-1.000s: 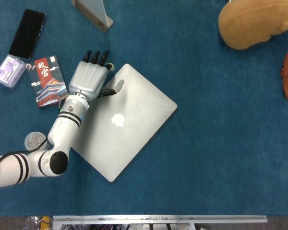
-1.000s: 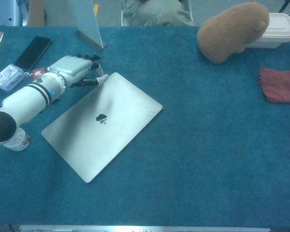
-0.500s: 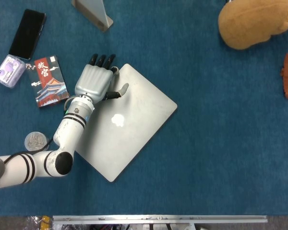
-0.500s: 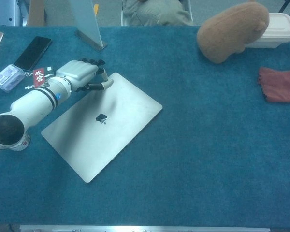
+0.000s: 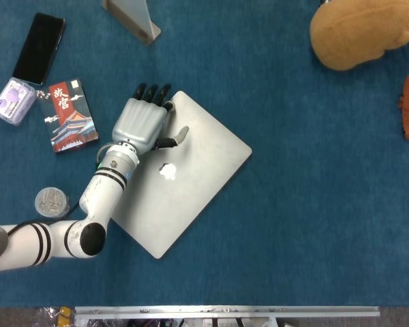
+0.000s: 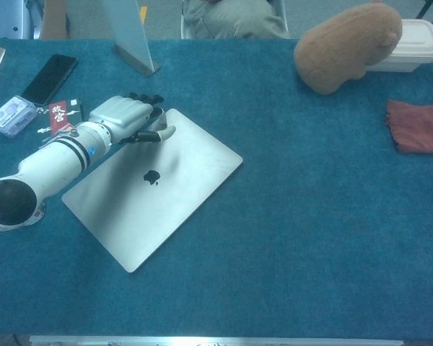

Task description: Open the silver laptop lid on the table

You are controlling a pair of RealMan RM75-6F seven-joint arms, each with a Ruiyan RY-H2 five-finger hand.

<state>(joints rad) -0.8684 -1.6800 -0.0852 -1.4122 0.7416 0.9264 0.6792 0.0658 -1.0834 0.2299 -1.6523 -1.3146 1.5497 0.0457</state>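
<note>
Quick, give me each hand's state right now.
Left hand: open, holding nothing, fingers extended at the far corner of the closed silver laptop.
Right hand: not in view.

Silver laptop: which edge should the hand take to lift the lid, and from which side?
Probably the lower-right edge of the silver laptop, across from where the left hand sits with its thumb over the lid. The lid lies flat and shut, the logo's top pointing lower-right, so the hinge is likely opposite. Hook fingertips under from the right.

Left hand (image 5: 140, 122) over laptop (image 5: 191, 184) far-left corner; booklet (image 5: 69, 114), phone (image 5: 39, 48) further left.
</note>
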